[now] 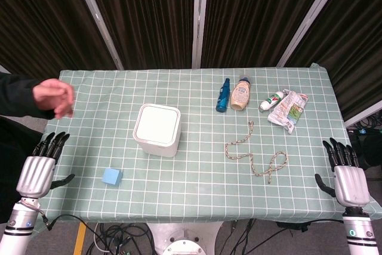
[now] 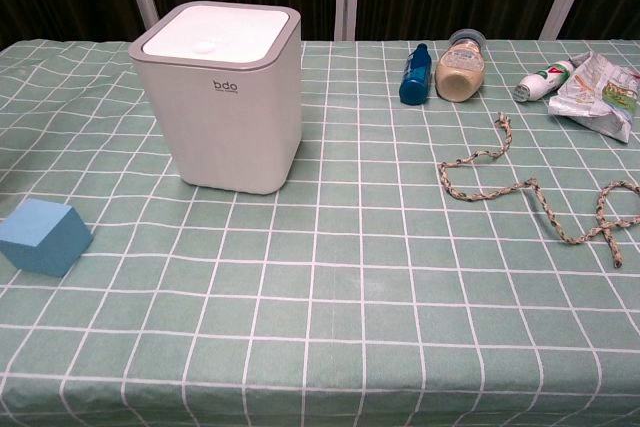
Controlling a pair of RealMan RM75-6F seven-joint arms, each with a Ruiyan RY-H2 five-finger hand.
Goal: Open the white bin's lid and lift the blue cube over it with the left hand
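The white bin (image 1: 157, 130) stands left of the table's middle with its lid (image 2: 219, 31) down flat. A blue cube (image 1: 111, 176) lies on the cloth in front and to the left of it, also at the left edge of the chest view (image 2: 42, 237). My left hand (image 1: 42, 166) hovers at the table's near left corner, fingers straight and apart, holding nothing, a short way left of the cube. My right hand (image 1: 347, 175) is at the near right corner, fingers likewise spread and empty. Neither hand shows in the chest view.
A person's hand and dark sleeve (image 1: 52, 98) reach in over the table's left edge. At the back right lie a blue bottle (image 1: 222, 95), a tan jar (image 1: 240, 94), a small tube (image 1: 271, 101) and a crumpled packet (image 1: 288, 109). A knotted rope (image 1: 255, 152) lies right of centre.
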